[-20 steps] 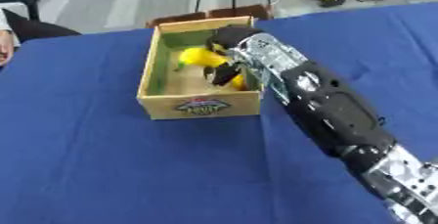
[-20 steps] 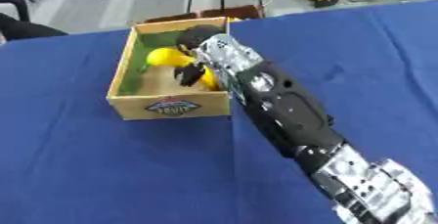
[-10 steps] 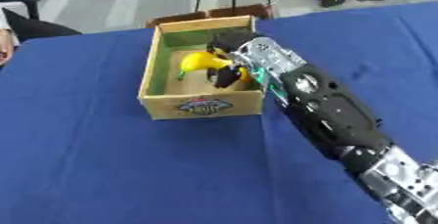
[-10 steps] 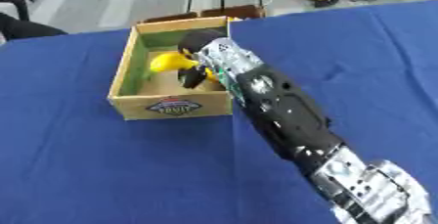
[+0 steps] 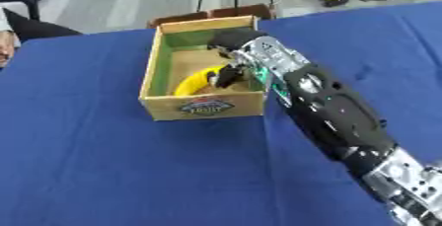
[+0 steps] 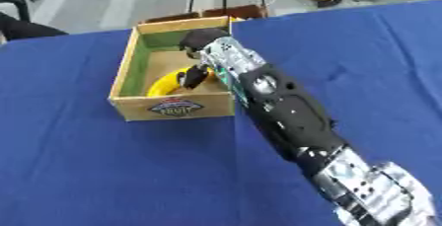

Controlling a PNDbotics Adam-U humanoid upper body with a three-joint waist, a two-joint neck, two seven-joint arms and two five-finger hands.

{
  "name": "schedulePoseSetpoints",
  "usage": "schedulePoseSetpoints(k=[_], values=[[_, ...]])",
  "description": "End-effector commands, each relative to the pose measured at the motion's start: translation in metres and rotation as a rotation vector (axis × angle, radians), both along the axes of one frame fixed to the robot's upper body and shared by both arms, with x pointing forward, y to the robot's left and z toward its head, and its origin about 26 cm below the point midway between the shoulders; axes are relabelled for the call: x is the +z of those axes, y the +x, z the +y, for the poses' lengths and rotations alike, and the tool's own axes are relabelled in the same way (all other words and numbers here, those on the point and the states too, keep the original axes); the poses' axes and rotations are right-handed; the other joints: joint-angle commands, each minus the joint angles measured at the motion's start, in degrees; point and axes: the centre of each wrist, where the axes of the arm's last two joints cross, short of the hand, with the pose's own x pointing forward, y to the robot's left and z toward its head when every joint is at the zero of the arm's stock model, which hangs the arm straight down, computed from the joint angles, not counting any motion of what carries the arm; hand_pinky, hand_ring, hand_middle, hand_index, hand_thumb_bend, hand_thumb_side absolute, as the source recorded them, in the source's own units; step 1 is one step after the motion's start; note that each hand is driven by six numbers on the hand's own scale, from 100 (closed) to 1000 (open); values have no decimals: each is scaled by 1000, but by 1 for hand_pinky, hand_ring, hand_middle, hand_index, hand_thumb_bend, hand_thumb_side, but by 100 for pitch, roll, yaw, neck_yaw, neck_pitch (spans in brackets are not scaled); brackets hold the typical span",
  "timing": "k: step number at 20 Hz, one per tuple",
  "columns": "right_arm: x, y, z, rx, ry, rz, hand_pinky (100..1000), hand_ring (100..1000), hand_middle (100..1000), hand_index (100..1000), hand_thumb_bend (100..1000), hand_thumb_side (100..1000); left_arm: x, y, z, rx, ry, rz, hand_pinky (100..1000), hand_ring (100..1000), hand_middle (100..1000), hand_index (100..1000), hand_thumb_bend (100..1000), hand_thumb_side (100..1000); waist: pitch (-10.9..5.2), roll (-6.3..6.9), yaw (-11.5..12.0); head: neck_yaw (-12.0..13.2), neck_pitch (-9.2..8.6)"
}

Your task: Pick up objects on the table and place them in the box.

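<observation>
I have the right hand reaching over the box, its fingers spread open at the banana, which lies low inside, at or just above the floor near the front wall. The banana looks light, smooth and curved, probably a stiff toy, so I judge it best taken across its middle, where it won't swivel. The left hand is out of sight.

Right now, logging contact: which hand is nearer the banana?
Right. The right hand is in the box at the banana; the left hand shows in neither view.
</observation>
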Motion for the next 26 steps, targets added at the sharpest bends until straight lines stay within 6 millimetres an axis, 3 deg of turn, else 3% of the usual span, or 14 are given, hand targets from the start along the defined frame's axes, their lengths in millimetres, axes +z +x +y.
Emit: schedulePoseSetpoints(k=[1, 8, 16, 21, 26], values=[[16, -3, 6, 22, 30, -42, 836, 991, 893, 953, 198, 542, 8, -2, 0, -3, 13, -28, 336, 686, 717, 754, 100, 829, -78, -2, 13, 14, -51], [27, -9, 8, 41, 52, -98, 835, 986, 887, 946, 198, 582, 9, -2, 1, -3, 16, -30, 337, 685, 715, 754, 100, 829, -91, -3, 20, 21, -52], [70, -36, 5, 93, 101, -282, 831, 978, 883, 944, 207, 666, 9, -2, 2, 0, 17, -33, 338, 684, 715, 754, 100, 829, -111, 4, 1, 40, 0], [100, -64, -12, 110, 136, -377, 821, 974, 877, 945, 240, 699, 9, -2, 3, 6, 18, -33, 337, 684, 715, 754, 100, 827, -109, 26, -45, 110, 63], [117, -87, -43, 79, 202, -404, 807, 980, 866, 943, 285, 701, 8, -3, 4, 13, 18, -30, 336, 684, 714, 754, 100, 826, -117, 46, -92, 193, 66]])
